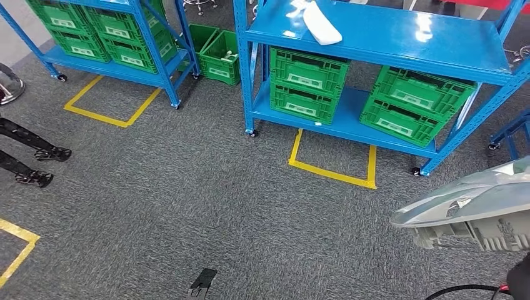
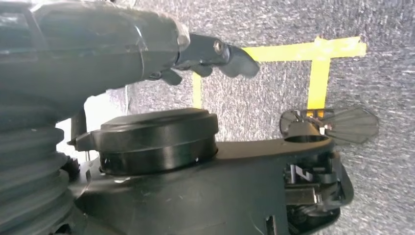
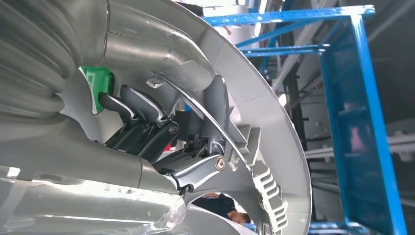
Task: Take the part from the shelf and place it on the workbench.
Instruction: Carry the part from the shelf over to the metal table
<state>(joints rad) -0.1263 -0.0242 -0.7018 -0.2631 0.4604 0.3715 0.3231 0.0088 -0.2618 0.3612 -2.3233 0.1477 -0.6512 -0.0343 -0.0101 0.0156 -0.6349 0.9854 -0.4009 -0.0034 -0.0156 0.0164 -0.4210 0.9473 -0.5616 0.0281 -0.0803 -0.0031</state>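
Beside the big blue metal shelf [image 1: 375,37] with green crates, the right hand [image 3: 161,132] holds the curved silver-grey plastic part [image 1: 469,209], fingers [image 3: 142,105] wrapped on its ribbed inside. Carry it level and slowly. The left hand [image 2: 98,44] hangs low; I cannot tell its fingers. The floor and shelf surfaces show.

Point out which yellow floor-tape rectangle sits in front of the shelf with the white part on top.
The yellow rectangle below the right-hand shelf, whose top carries the white part. The other rectangle fronts the left shelf.
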